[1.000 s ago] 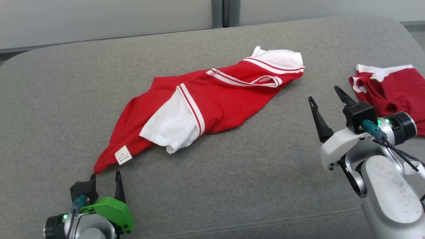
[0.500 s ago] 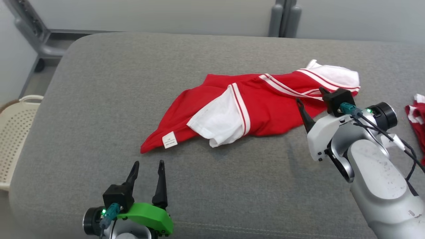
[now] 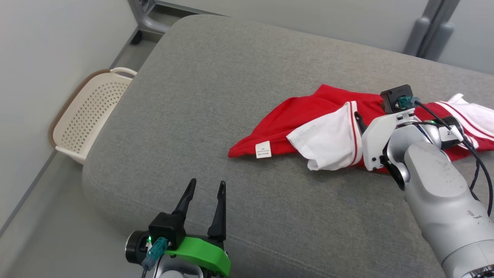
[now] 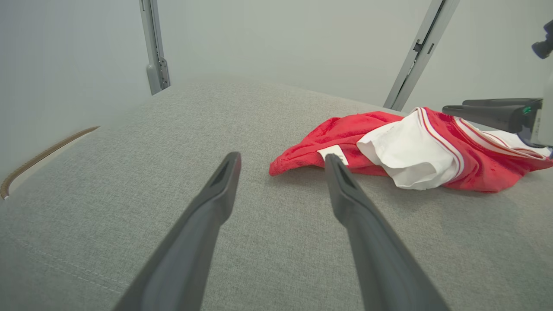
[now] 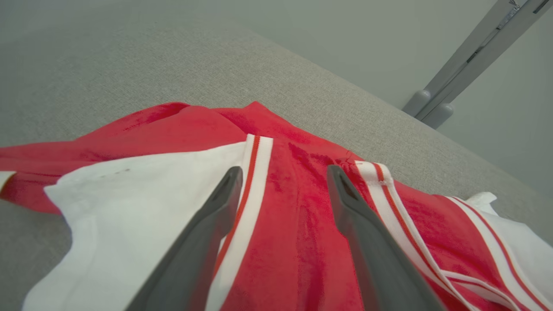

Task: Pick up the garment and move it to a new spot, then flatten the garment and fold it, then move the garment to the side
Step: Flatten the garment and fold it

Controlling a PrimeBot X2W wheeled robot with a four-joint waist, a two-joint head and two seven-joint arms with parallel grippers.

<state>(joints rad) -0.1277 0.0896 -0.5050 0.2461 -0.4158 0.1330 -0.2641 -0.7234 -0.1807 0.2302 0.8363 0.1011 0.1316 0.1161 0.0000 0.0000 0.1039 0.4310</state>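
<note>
The garment (image 3: 308, 110) lies partly hidden behind the right arm (image 3: 436, 181) (left and right jaws wide, empty).

The left hand (image 3: 207, 182) had two long dark fingers (image 3: 219, 208), a bright green shell (image 3: 200, 255) and a teal plug (image 3: 156, 249). The right hand (image 5: 284, 169) had a white shell (image 3: 376, 139) on a speckled silver forearm (image 3: 440, 200) with black cables (image 3: 478, 158).

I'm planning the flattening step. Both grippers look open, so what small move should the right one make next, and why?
Probably lower the right gripper onto the garment and close. Its jaws stand open just over the middle of the red body, beside the sleeve, and the garment lies bunched, not flat. The left gripper is open and apart from it, near the cushion's front edge.
</note>
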